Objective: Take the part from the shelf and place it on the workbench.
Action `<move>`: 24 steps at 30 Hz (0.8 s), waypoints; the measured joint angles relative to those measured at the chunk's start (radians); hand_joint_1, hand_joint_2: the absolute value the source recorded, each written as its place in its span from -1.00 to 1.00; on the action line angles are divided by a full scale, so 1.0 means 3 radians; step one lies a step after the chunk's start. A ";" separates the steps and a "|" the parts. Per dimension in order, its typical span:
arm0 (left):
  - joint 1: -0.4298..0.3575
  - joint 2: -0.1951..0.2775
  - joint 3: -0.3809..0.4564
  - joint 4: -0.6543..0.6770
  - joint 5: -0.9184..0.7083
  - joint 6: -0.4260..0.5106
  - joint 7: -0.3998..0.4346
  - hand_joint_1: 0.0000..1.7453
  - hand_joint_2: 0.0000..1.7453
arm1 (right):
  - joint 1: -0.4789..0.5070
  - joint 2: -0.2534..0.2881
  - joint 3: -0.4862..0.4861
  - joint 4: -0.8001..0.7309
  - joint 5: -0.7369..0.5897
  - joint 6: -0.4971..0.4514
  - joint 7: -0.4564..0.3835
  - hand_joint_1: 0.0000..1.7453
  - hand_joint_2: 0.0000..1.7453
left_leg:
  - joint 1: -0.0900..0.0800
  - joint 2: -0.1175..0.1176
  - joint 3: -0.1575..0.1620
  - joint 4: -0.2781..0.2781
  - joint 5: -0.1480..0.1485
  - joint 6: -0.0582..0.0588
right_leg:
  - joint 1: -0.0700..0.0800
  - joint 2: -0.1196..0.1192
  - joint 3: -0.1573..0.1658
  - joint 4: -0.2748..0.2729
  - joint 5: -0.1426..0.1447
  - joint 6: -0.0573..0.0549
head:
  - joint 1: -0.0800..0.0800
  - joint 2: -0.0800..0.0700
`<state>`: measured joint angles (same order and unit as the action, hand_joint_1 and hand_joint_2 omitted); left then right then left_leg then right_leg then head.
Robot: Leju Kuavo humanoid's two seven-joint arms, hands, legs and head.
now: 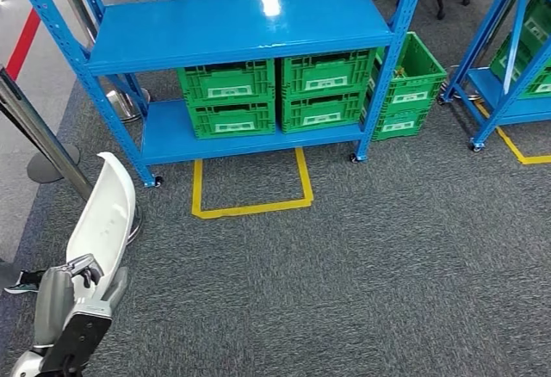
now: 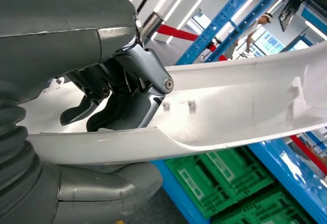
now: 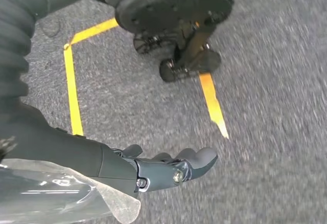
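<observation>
The left hand (image 1: 77, 295) grips the part (image 1: 104, 218) at the lower left of the head view, above the grey carpet (image 1: 364, 282) and well apart from the blue shelf (image 1: 240, 24). The part is a long white plastic shell, glossy, curved along its length, with a rounded upper end. In the left wrist view the part (image 2: 231, 106) shows a concave inner face with a raised rim, two small square tabs near the grip and a moulded bracket further along. The left hand (image 2: 127, 91) closes on one end of it: the thick grey thumb lies on one side of the rim, the darker fingers (image 2: 77, 112) curl into the hollow on the other side.

The right hand (image 3: 165, 168) hangs over the carpet with its fingers extended and slightly apart, holding nothing.

The shelf has a bare top deck. Its lower deck carries green crates (image 1: 273, 93) stacked in two columns, with further green crates on the floor just beside its right post. A yellow tape outline (image 1: 250, 196) marks the carpet in front of the shelf. A second blue rack (image 1: 513, 50) with green crates stands at the right edge
</observation>
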<state>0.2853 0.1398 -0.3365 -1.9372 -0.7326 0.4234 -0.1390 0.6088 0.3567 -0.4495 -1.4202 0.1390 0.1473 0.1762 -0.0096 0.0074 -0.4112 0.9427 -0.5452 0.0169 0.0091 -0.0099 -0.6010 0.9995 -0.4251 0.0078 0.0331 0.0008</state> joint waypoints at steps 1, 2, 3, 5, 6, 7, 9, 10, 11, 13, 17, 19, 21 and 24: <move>-0.0004 -0.0004 -0.0003 0.0005 0.0001 -0.0005 -0.0002 1.00 1.00 | 0.0009 0.0000 0.0002 -0.0005 0.0000 0.0000 0.0001 -1.00 1.00 | 0.0007 0.0009 -0.0034 -0.0008 0.0035 0.0020 | -0.0002 0.0009 -0.0033 0.0036 -0.0049 0.0019 | 0.0005 0.0000; -0.0007 -0.0009 -0.0008 0.0010 0.0003 -0.0009 -0.0004 1.00 1.00 | 0.0017 0.0000 0.0004 -0.0010 0.0000 0.0000 0.0006 -1.00 1.00 | 0.0016 0.0020 -0.0074 -0.0018 0.0074 0.0038 | -0.0005 0.0018 -0.0076 0.0128 -0.0162 0.0039 | 0.0011 0.0000; -0.0010 -0.0013 -0.0013 0.0016 0.0006 -0.0013 -0.0009 1.00 1.00 | 0.0022 0.0000 0.0006 -0.0012 0.0001 0.0000 0.0013 -1.00 1.00 | 0.0022 0.0033 -0.0119 -0.0021 0.0111 0.0050 | -0.0014 0.0027 -0.0132 0.0287 -0.0328 0.0057 | 0.0017 0.0000; -0.0012 -0.0014 -0.0020 0.0027 0.0018 -0.0017 -0.0024 1.00 1.00 | 0.0027 0.0000 0.0012 -0.0015 0.0003 -0.0001 0.0029 -1.00 1.00 | 0.0023 0.0063 -0.0213 -0.0019 0.0184 0.0059 | -0.0031 0.0028 -0.0227 0.0702 -0.0596 0.0090 | 0.0023 0.0000; -0.0012 -0.0015 -0.0021 0.0035 0.0024 -0.0019 -0.0032 1.00 1.00 | 0.0028 0.0000 0.0016 -0.0015 0.0003 -0.0002 0.0037 -1.00 1.00 | 0.0023 0.0087 -0.0259 -0.0017 0.0220 0.0054 | -0.0039 0.0028 -0.0244 0.0864 -0.0613 0.0104 | 0.0023 0.0000; -0.0012 -0.0016 -0.0022 0.0042 0.0028 -0.0021 -0.0039 1.00 1.00 | 0.0028 0.0000 0.0018 -0.0015 0.0003 -0.0004 0.0042 -1.00 1.00 | 0.0024 0.0114 -0.0302 -0.0014 0.0251 0.0048 | -0.0047 0.0026 -0.0219 0.0935 -0.0548 0.0113 | 0.0024 0.0000; -0.0012 -0.0019 -0.0023 0.0052 0.0034 -0.0024 -0.0047 1.00 1.00 | 0.0031 -0.0001 0.0021 -0.0019 0.0003 -0.0010 0.0051 -1.00 1.00 | 0.0027 0.0171 -0.0370 0.0003 0.0300 0.0025 | -0.0063 -0.0013 0.0025 0.0708 -0.0333 0.0122 | 0.0023 0.0000; -0.0012 -0.0021 -0.0024 0.0055 0.0036 -0.0024 -0.0050 1.00 1.00 | 0.0030 -0.0001 0.0024 -0.0023 0.0003 -0.0010 0.0052 -1.00 1.00 | 0.0025 0.0198 -0.0392 0.0018 0.0315 0.0011 | -0.0068 -0.0077 0.0222 0.0448 -0.0303 0.0125 | 0.0024 0.0000; -0.0013 -0.0024 -0.0024 0.0056 0.0038 -0.0024 -0.0052 1.00 1.00 | 0.0027 -0.0001 0.0028 -0.0027 0.0003 -0.0011 0.0053 -1.00 1.00 | 0.0021 0.0224 -0.0409 0.0039 0.0327 -0.0005 | -0.0065 -0.0136 0.0415 0.0179 -0.0318 0.0120 | 0.0025 0.0000; -0.0018 -0.0031 -0.0026 0.0056 0.0041 -0.0023 -0.0056 1.00 1.00 | 0.0020 -0.0001 0.0039 -0.0032 0.0003 -0.0010 0.0053 -1.00 1.00 | 0.0009 0.0280 -0.0430 0.0079 0.0343 -0.0037 | -0.0056 -0.0200 0.0592 -0.0138 -0.0426 0.0082 | 0.0023 0.0000; -0.0021 -0.0036 -0.0036 0.0058 0.0046 -0.0023 -0.0061 1.00 1.00 | 0.0056 0.0001 0.0045 -0.0034 0.0006 -0.0011 0.0057 -1.00 1.00 | 0.0030 0.0218 -0.0476 0.0218 0.0207 -0.0123 | -0.0055 -0.0097 0.0519 -0.0169 -0.0403 -0.0056 | 0.0022 0.0000; -0.0016 -0.0036 -0.0041 0.0061 0.0047 -0.0024 -0.0061 1.00 1.00 | 0.0059 0.0001 0.0045 -0.0037 0.0010 -0.0014 0.0058 -1.00 1.00 | 0.0039 0.0060 -0.0587 0.0585 -0.0091 -0.0152 | -0.0047 -0.0042 0.0472 -0.0166 -0.0357 -0.0096 | 0.0018 0.0000; -0.0015 -0.0035 -0.0045 0.0068 0.0046 -0.0025 -0.0061 1.00 1.00 | 0.0061 0.0001 0.0047 -0.0039 0.0014 -0.0017 0.0057 -1.00 1.00 | 0.0040 0.0010 -0.0699 0.0990 -0.0296 -0.0147 | -0.0026 0.0024 0.0427 -0.0159 -0.0322 -0.0112 | 0.0017 0.0000; -0.0013 -0.0035 -0.0052 0.0074 0.0041 -0.0025 -0.0060 1.00 1.00 | 0.0064 0.0001 0.0048 -0.0038 0.0016 -0.0017 0.0058 -1.00 1.00 | 0.0025 -0.0027 -0.0541 0.0822 -0.0106 -0.0084 | 0.0012 0.0136 0.0415 -0.0139 -0.0293 -0.0118 | 0.0018 0.0000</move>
<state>0.2813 0.1293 -0.3521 -1.9150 -0.7202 0.4158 -0.1569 0.6281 0.3571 -0.4350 -1.4317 0.1437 0.1423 0.1935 -0.0022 -0.0006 -0.5735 1.1892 -0.5769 -0.0082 0.0129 0.0309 -0.4766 0.9577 -0.5131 -0.0276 0.0384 0.0008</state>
